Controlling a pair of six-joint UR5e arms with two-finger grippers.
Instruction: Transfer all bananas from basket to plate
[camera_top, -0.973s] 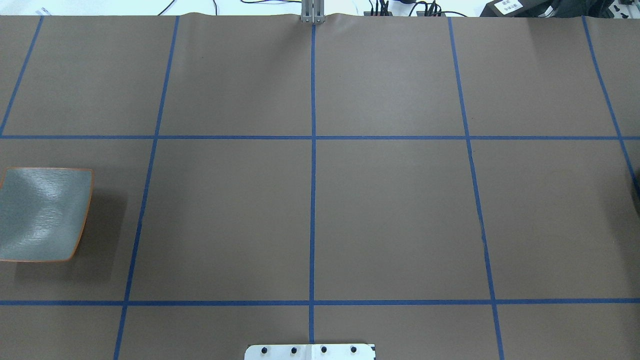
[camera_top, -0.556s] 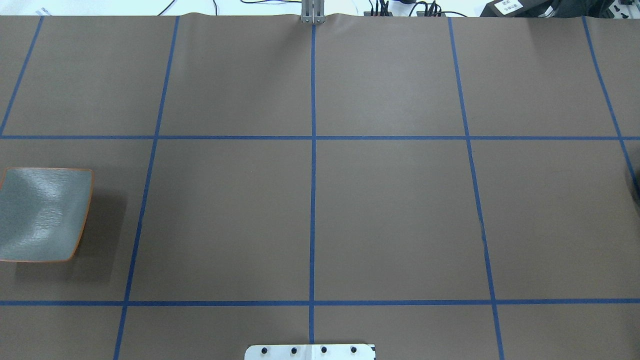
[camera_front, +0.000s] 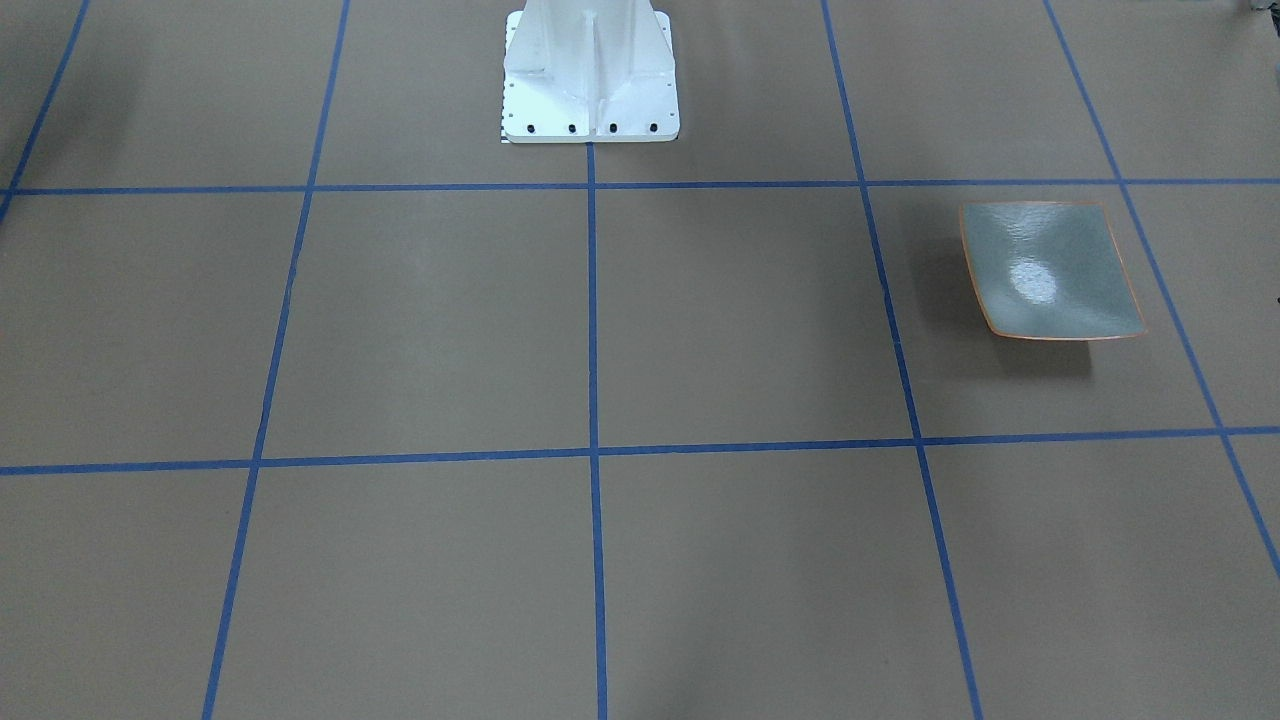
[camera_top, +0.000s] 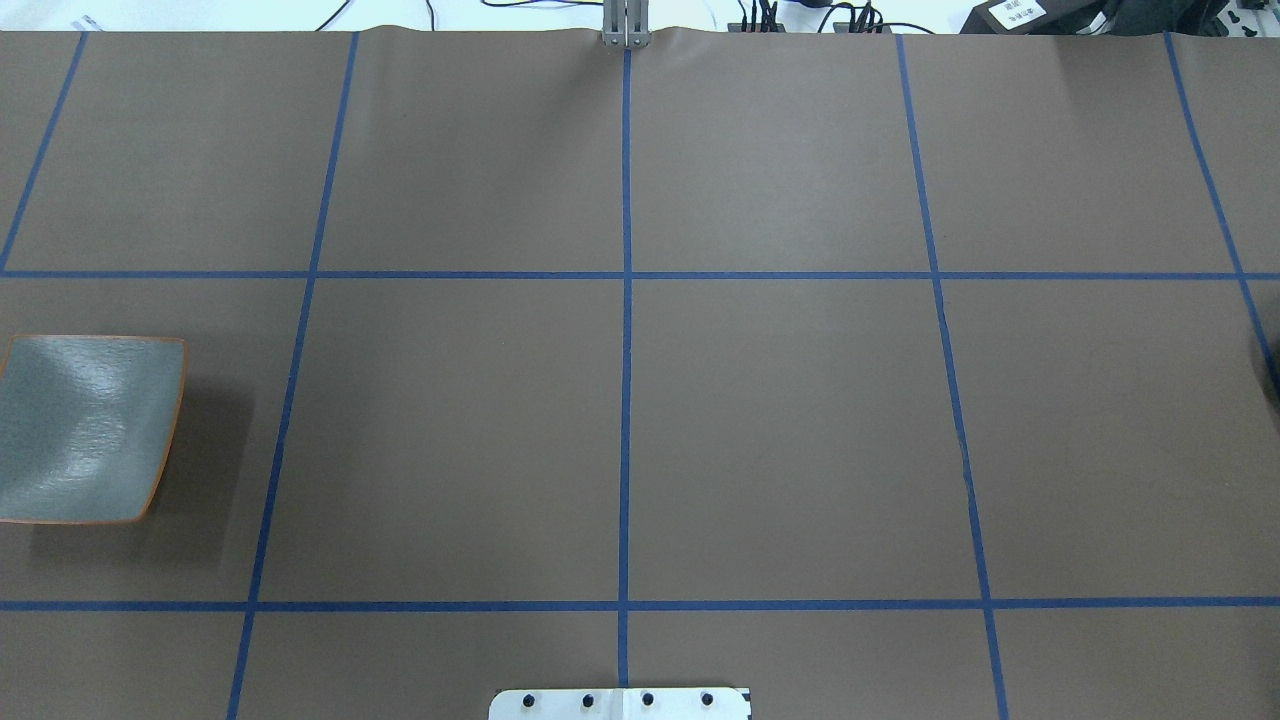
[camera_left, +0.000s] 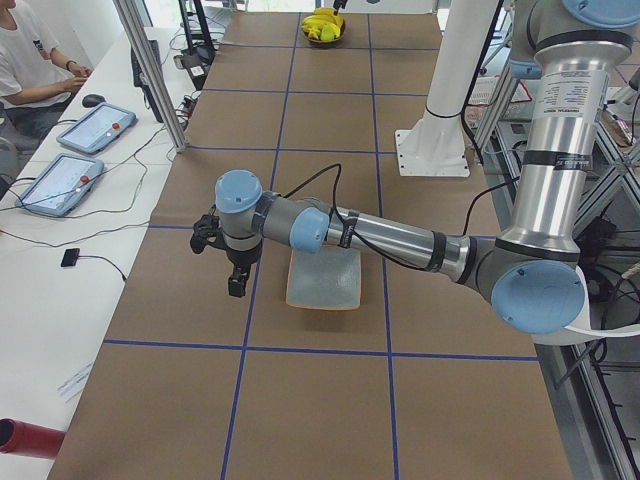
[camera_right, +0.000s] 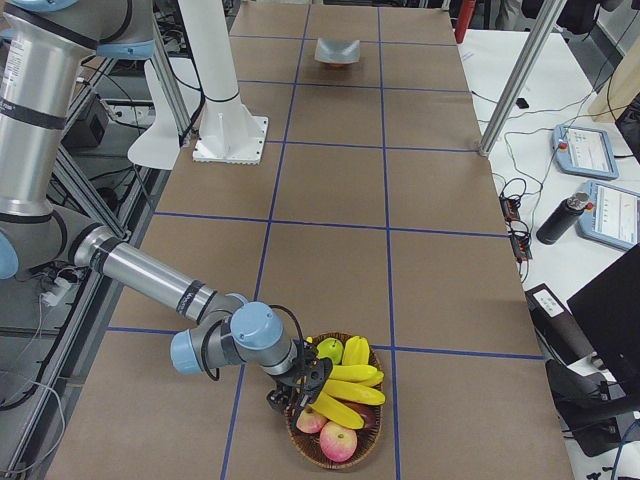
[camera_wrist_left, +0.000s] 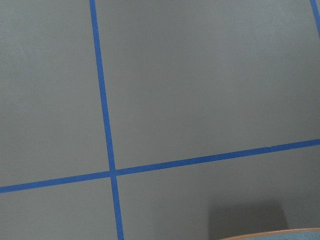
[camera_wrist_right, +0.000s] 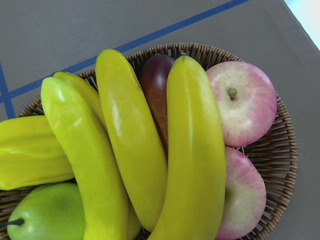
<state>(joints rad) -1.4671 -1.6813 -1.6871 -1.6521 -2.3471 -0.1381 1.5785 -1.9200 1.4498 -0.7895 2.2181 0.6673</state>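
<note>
Item: bananas (camera_wrist_right: 135, 140), four, bright yellow, lying side by side across the top of a round wicker basket (camera_wrist_right: 287, 145). They rest on two pink-red apples (camera_wrist_right: 242, 100), a dark red fruit (camera_wrist_right: 155, 82) and a green fruit (camera_wrist_right: 47, 212). Location: far right end of the table (camera_top: 780, 430), which has a brown cover marked with a blue tape grid. Item: plate (camera_top: 90, 430), square, grey-green, with an orange rim, flat on the table at its left end, well apart from the basket. Item: right gripper (camera_right: 303, 398), dark, hanging low over the basket's robot-side rim, just above the bananas. It shows only in the side view, with its fingers spread. Item: left gripper (camera_left: 232, 272), pointing down above the table just beside the plate's outer edge, apart from it. Its fingers are likewise spread. Fixture: white pedestal base (camera_front: 590, 70) bolted at the robot's side of the table, midway along.
</note>
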